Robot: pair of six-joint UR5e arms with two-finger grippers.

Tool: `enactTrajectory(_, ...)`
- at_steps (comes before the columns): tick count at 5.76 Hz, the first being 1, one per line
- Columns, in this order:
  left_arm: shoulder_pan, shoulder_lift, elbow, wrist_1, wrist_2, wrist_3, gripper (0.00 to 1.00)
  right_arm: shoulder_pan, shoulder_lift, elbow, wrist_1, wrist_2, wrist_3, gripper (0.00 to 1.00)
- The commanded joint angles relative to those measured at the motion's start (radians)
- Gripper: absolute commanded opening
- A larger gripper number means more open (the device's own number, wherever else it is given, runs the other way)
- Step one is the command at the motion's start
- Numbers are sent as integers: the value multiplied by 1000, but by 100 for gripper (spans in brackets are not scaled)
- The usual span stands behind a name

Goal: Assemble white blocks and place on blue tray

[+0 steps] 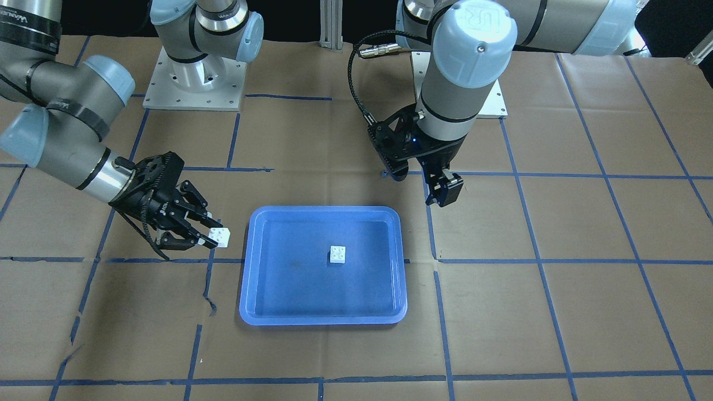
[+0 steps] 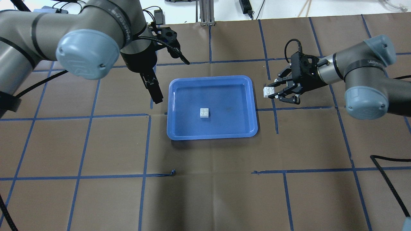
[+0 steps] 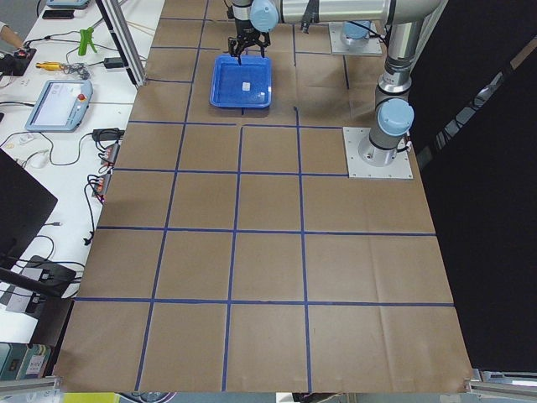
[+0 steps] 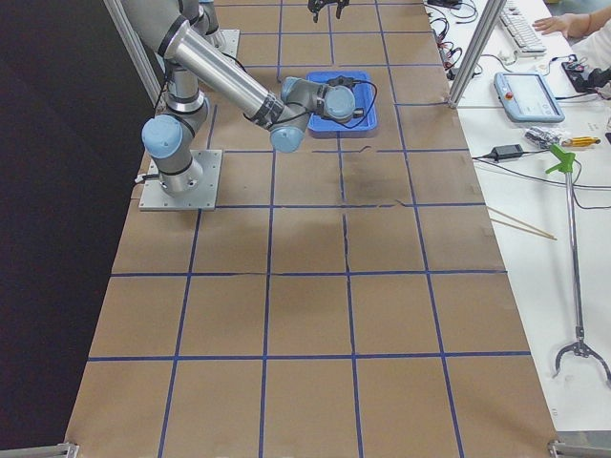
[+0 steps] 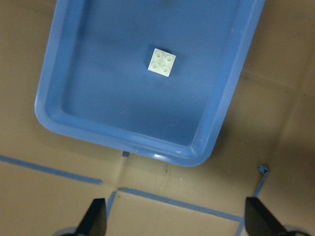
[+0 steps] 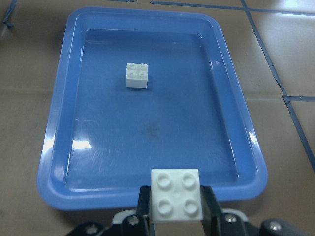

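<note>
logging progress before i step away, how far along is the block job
Done: one white block sits studs-up inside the blue tray. In hand: the right gripper holds the second white block just outside the tray's rim; the left gripper hangs open and empty. Remaining: joining the two blocks on the tray.

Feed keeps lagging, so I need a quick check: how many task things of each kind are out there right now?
Tray: 1
White blocks: 2, one in the tray, one in the right gripper
Total: 3
</note>
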Motion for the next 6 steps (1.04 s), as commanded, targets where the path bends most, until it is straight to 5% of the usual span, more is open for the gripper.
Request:
enactTrajectory(1, 19, 84, -18, 14, 12, -368, 99, 180, 73, 5, -270, -4, 285, 21)
enactTrajectory(3, 42, 89, -18, 146, 8, -733, 99, 257, 198, 5, -461, -18, 403, 22)
enactTrajectory(6, 66, 116, -21, 169, -3, -806, 99, 262, 256, 7, -479, -24, 386, 22)
